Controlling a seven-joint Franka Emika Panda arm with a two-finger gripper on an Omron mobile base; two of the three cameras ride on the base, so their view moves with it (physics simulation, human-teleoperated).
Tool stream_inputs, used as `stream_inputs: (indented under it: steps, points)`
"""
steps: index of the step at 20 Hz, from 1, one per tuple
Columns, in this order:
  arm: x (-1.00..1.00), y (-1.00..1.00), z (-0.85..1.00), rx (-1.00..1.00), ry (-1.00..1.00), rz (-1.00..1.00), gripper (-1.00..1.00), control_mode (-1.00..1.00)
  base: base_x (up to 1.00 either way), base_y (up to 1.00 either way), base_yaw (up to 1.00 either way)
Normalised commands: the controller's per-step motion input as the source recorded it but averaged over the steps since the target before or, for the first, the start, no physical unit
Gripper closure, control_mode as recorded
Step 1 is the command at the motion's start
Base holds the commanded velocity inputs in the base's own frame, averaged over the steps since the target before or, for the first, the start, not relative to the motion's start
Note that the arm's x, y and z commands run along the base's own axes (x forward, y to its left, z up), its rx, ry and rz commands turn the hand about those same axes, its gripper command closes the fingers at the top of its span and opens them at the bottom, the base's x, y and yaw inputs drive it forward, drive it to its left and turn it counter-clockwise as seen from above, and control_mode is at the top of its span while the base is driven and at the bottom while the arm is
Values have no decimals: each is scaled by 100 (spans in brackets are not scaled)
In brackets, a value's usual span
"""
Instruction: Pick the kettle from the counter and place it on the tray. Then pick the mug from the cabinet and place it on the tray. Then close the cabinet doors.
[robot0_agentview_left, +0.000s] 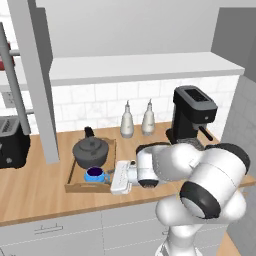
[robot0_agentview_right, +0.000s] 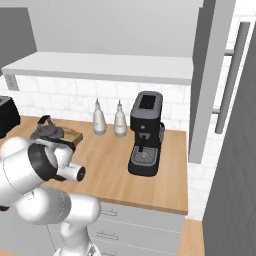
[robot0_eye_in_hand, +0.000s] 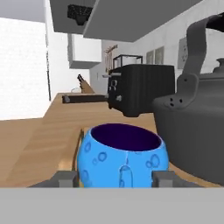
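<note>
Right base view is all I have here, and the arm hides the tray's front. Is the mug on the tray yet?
Observer: Yes. In the left base view the mug sits upright in the tray, in front of the kettle.
Operator: Are the fingers clamped on it?
Observer: No. In the hand view the fingers stand on either side of the mug, with a gap on each side.
Operator: Are the cabinet doors shut?
Observer: No. A cabinet door stands swung out over the counter.

base views: behind arm, sharing counter (robot0_agentview_left: 40, 185) | hand view: close on mug (robot0_eye_in_hand: 122, 159)
</note>
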Motion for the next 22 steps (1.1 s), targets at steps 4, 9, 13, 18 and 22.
stream_inputs:
  steps: [4,9,13,18,22]
  points:
    - [-58,-40,0,0,2,0,-100,-100,0,0,0]
    - [-56,-67,11,0,2,0,-100,-100,0,0,0]
    - [-56,-100,21,0,31,-6,-100,-100,0,0,0]
    - [-26,-76,-1,0,31,-37,-100,-100,0,0,0]
    - [0,-42,-9,0,5,-19,-100,-100,0,0,0]
